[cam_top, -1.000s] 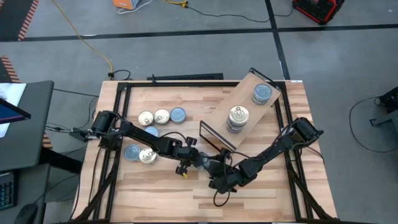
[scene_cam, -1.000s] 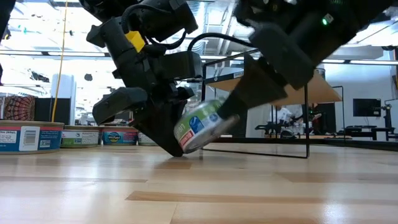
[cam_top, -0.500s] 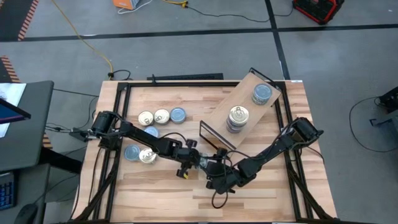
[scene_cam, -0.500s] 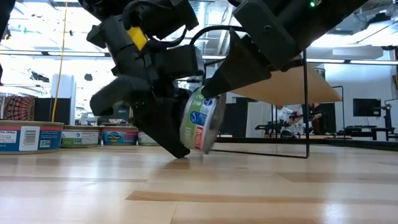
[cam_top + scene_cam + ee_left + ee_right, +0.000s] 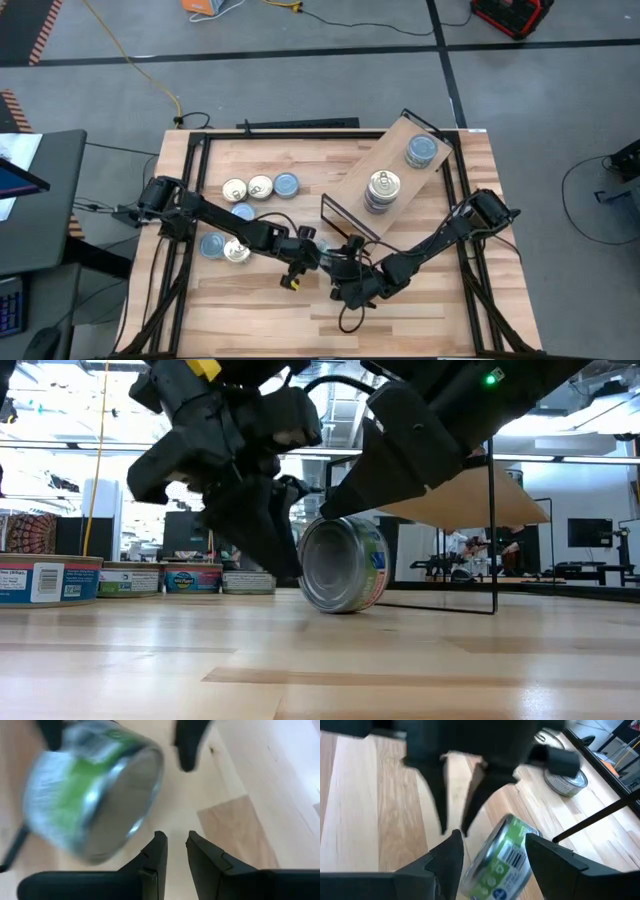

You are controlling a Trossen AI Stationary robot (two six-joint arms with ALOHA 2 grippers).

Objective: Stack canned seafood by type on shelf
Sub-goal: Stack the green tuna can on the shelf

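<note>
Shelf (image 5: 352, 190): right of centre on table (image 5: 250, 305), bearing two tin stacks (image 5: 383, 190). Loose tins (image 5: 260, 186): clustered left of shelf. One tin (image 5: 342, 564): on edge before shelf, between both grippers.
</note>
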